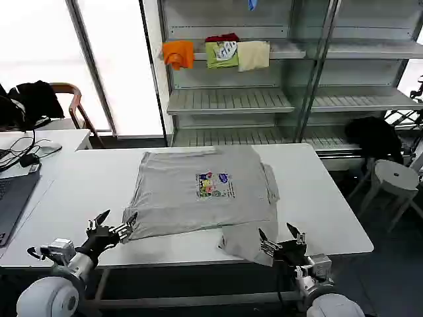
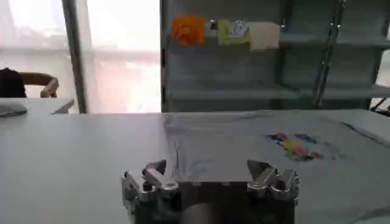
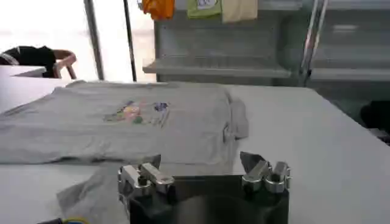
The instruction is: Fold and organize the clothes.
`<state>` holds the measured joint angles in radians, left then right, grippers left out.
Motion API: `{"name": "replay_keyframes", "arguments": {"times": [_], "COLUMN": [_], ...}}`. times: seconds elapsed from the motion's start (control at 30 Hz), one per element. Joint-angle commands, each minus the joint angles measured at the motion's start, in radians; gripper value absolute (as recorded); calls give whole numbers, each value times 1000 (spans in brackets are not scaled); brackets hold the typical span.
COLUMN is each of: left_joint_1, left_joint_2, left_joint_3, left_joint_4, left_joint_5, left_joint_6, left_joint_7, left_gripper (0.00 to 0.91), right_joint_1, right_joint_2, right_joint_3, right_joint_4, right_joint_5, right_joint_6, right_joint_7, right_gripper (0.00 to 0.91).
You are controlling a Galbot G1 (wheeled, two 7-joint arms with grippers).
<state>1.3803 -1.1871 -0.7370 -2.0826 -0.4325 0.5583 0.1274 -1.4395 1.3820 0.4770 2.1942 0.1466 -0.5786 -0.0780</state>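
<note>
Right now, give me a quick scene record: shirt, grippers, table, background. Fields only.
shirt: grey shirt with chest print, spread flat; a lower part hangs over the near edge
left gripper: left gripper open, at the shirt's near left corner
right gripper: right gripper open, by the overhanging part
table: white table
background: small garments on shelf

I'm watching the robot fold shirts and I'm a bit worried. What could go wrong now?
1. A flap of the grey shirt hangs over the front edge of the white table. A tug there might drag the whole shirt off.
2. The right pincer is open right at that loose flap and may catch a single layer, bunching the cloth.
3. The left pincer, open at the other corner, could pull unevenly, leaving a crooked fold.
</note>
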Motion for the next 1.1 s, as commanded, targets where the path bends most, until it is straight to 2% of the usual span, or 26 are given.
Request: {"name": "replay_keyframes", "arguments": {"times": [0.03, 0.73, 0.8, 0.87, 0.97, 1.0, 1.03, 1.07, 1.1], "left_joint_1": [27, 65, 61, 56, 50, 51, 51, 52, 52], "left_joint_2": [2, -5, -5, -8, -11, -10, -9, -9, -7], "left_joint_3": [15, 28, 28, 28, 28, 30, 32, 33, 34], "left_joint_4": [28, 20, 21, 25, 36, 40, 44, 49, 51], "left_joint_5": [121, 112, 108, 104, 109, 113, 118, 124, 127], "left_joint_6": [18, 15, 13, 13, 14, 14, 14, 13, 13], "left_joint_7": [2, -4, -5, -7, -8, -8, -8, -7, -7], "left_gripper": [907, 907, 836, 665, 494, 494, 433, 413, 333], "right_joint_1": [-5, -31, -33, -35, -35, -35, -34, -34, -34], "right_joint_2": [1, 2, 4, 5, 7, 7, 7, 7, 7], "right_joint_3": [-13, -31, -35, -36, -35, -35, -35, -35, -35], "right_joint_4": [-1, -52, -57, -63, -71, -73, -75, -77, -78], "right_joint_5": [4, -27, -31, -32, -31, -31, -31, -30, -30], "right_joint_6": [-1, -1, -1, -1, -1, -1, -1, 0, 0], "right_joint_7": [-4, 24, 25, 27, 29, 29, 29, 29, 29], "right_gripper": [907, 907, 907, 907, 907, 907, 897, 856, 685]}}
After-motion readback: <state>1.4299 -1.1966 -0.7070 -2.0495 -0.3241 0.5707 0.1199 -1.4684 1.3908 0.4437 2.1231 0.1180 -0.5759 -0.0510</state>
